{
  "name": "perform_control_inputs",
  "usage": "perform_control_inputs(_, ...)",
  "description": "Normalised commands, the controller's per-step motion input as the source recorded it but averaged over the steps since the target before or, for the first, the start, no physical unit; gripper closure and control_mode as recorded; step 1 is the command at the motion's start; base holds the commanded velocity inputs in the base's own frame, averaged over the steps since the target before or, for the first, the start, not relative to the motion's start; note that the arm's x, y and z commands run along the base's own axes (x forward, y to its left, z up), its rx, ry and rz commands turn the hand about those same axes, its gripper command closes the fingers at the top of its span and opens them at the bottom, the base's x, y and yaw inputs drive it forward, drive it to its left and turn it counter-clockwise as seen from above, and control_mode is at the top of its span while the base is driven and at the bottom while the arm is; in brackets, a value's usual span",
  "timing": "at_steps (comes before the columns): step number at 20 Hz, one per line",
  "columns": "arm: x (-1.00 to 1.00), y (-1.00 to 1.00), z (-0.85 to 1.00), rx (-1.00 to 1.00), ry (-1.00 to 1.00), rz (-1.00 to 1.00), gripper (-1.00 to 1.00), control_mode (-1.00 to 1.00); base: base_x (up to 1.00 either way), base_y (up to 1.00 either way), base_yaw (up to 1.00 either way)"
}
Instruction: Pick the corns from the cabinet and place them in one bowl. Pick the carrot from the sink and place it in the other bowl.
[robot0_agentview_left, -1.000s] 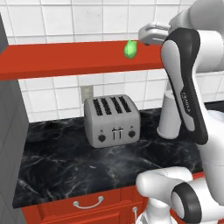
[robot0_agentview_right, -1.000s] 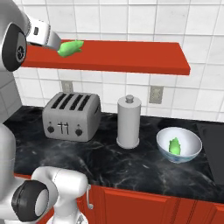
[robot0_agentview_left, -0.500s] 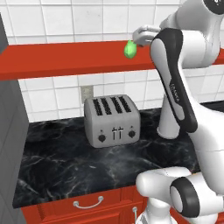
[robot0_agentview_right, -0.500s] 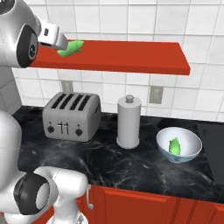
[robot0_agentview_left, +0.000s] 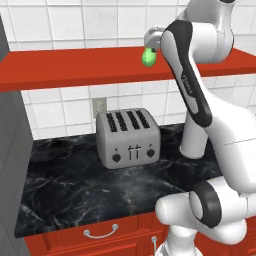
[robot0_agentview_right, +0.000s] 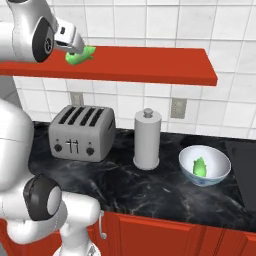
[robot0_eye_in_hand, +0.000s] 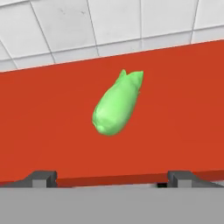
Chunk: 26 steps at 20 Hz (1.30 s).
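Red shelf (robot0_agentview_right: 150, 65), green corn (robot0_eye_in_hand: 116, 106) (unlabelled)

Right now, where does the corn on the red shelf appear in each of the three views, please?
Left base view: corn at top centre, on the shelf, just left of the arm.
Right base view: upper left, on the shelf beside the gripper.
Hand view: centre, lying on red, between the open finger tips below.
Shared landmark: the red shelf under the white tiled wall; the toaster in both base views.
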Motion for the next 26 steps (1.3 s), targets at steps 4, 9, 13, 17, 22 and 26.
perform_control_inputs(4,0.39,0.1,-0.06,-0.05,0.0,-0.01,-1.0,-1.0,0.0,0.0,0.0)
perform_control_inputs(9,0.21,0.14,-0.21,-0.05,-0.09,-0.01,-1.0,-1.0,0.0,0.0,0.0)
perform_control_inputs(13,0.16,0.03,-0.44,-0.06,-0.19,0.0,-1.0,-1.0,0.0,0.0,0.0)
perform_control_inputs(17,0.17,0.0,-0.2,-0.02,-0.11,0.0,-1.0,-1.0,0.0,0.0,0.0)
perform_control_inputs(22,0.05,-0.14,0.2,0.0,0.07,0.0,-1.0,-1.0,0.0,0.0,0.0)
perform_control_inputs(26,0.14,0.0,0.14,0.0,0.12,-0.01,-1.0,-1.0,0.0,0.0,0.0)
